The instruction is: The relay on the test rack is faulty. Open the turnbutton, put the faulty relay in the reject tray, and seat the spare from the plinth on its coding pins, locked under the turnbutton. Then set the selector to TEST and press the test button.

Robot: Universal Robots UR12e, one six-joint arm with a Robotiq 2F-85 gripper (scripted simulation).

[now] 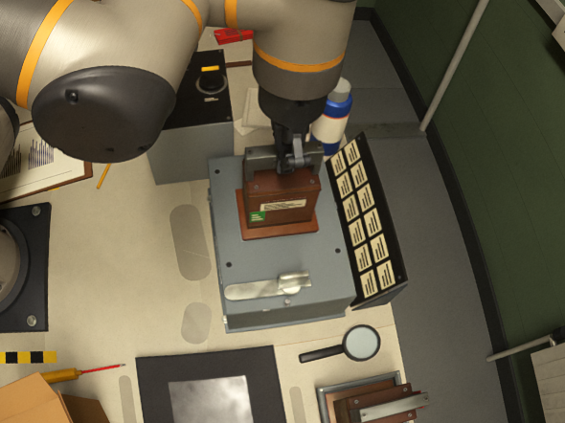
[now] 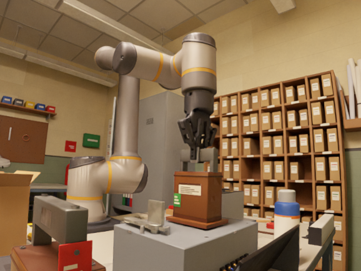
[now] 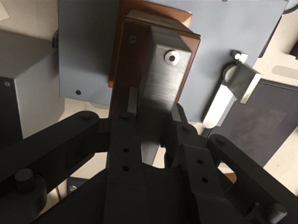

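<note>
The selector box point(image 1: 203, 86) is partly hidden behind my arm; its knob and yellow mark show. A brown relay point(image 1: 281, 196) with a green tag sits on the brown base atop the grey test rack point(image 1: 280, 249). Its grey handle point(image 3: 162, 76) stands on top. My gripper point(image 3: 152, 112) is closed, and its fingers clamp that handle from both sides. The metal turnbutton point(image 1: 268, 284) lies at the rack's near edge, swung away from the relay. Another relay with a red tag point(image 2: 56, 240) sits at the lower left in the second side camera.
A black slanted panel of labelled cards point(image 1: 366, 222) flanks the rack's right side. A blue and white bottle point(image 1: 333, 117) stands behind the rack. A dark tray point(image 1: 208, 387), a magnifying glass point(image 1: 352, 345) and a screwdriver point(image 1: 76, 373) lie in front.
</note>
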